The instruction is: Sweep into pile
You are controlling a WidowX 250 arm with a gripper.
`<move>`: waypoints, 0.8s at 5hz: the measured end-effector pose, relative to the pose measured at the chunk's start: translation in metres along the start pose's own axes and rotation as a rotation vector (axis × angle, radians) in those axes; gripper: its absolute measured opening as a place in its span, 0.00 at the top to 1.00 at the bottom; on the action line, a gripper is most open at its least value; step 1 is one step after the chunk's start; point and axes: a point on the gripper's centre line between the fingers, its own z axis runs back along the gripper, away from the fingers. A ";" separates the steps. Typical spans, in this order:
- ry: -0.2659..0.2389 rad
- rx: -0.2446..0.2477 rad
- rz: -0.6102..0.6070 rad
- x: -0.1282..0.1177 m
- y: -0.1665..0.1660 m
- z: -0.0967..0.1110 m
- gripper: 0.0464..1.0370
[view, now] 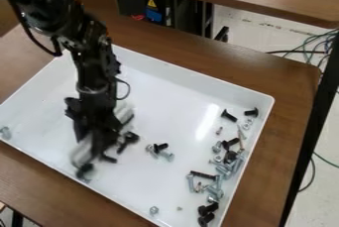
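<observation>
Hanging over tray: the black gripper point(98, 155), pointed down above the left half of the white tray point(165, 109), toward its lower left edge.
Jaws: state cannot be told; the lower end is blurred.
Pale form: a whitish blurred shape point(82, 155) shows at the gripper's lower end; what it is cannot be determined.
Main pile: mixed silver and black hardware point(222, 168), strung loosely along the tray's right edge.
Right corner: two black screws point(228, 115), apart from each other, above the main pile.
Lower right: black bolts point(206, 209) close to the tray's right edge, below the main pile.
Mid-tray: a small cluster of silver and black bolts point(160, 151), well apart from the main pile.
Beside gripper: dark hardware point(126, 142), partly blurred.
Lower left edge: one silver nut point(153, 210), lying alone near the wall.
Left corner: silver hardware point(5, 133).
Support: tray on a brown wooden tabletop point(291, 117).
Right of tabletop: loose cables point(316, 45) over a pale floor.
</observation>
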 end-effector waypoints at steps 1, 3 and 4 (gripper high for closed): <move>-0.004 -0.005 -0.037 -0.003 -0.029 -0.004 0.69; -0.008 -0.037 -0.121 -0.001 -0.077 -0.006 0.69; 0.001 -0.069 -0.142 0.003 -0.091 -0.012 0.69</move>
